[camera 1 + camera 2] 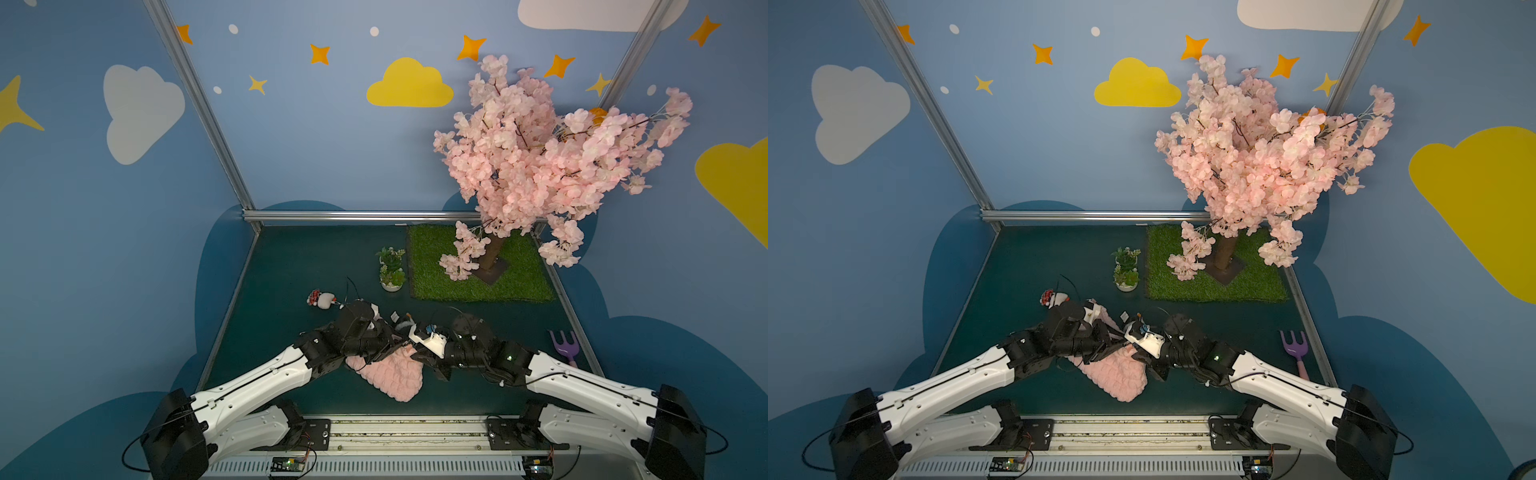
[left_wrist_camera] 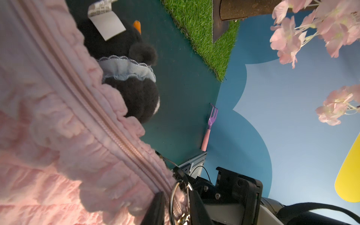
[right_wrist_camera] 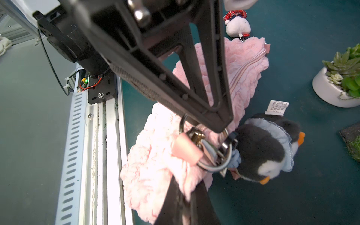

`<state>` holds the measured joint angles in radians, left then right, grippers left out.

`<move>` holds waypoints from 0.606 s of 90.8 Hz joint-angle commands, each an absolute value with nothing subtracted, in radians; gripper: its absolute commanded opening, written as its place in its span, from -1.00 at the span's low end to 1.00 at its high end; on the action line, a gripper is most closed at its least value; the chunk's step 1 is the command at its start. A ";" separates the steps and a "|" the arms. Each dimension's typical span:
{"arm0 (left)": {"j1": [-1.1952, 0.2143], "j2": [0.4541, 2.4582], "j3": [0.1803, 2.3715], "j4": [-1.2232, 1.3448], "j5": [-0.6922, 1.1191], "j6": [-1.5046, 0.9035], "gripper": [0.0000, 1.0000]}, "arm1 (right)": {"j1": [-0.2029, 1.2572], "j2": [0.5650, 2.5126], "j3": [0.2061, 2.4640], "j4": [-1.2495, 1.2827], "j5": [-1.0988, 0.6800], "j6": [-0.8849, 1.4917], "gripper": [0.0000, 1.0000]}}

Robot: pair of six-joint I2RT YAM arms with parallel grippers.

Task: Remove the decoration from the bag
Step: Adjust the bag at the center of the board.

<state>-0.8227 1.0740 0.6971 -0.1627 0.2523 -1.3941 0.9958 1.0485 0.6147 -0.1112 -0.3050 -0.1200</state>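
The pink quilted bag (image 1: 390, 374) (image 1: 1117, 374) lies near the table's front edge, between both arms. A black-and-white penguin plush, the decoration (image 3: 261, 152) (image 2: 132, 93), hangs from the metal ring (image 2: 170, 194) at the bag's zip corner and rests on the table beside it. My left gripper (image 2: 176, 208) is closing its fingers on that ring and the corner fabric. My right gripper (image 3: 186, 181) is shut on a fold of the bag just below the ring. In both top views the wrists hide the ring.
A small white plush with a tartan hat (image 1: 322, 299) lies to the left, beyond the bag. Two succulent pots (image 1: 391, 270) stand behind, next to a grass mat (image 1: 519, 286) bearing the pink blossom tree (image 1: 540, 158). A purple rake (image 1: 565, 345) lies at the right edge.
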 commanded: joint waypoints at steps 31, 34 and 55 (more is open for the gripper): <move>-0.797 1.118 0.759 -0.123 0.398 -1.277 -0.66 | 1.031 1.063 0.624 -0.119 -0.287 -0.172 -1.00; -0.795 1.118 0.757 -0.137 0.405 -1.268 -0.72 | 1.031 1.061 0.623 -0.121 -0.284 -0.173 -1.00; -0.784 1.099 0.780 -0.252 0.459 -1.164 -0.76 | 1.030 1.061 0.625 -0.126 -0.278 -0.174 -1.00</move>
<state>-0.7853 1.1183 0.7326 -0.2066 0.3809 -1.2556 1.0214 1.0573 0.6147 -0.1383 -0.2729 -0.1608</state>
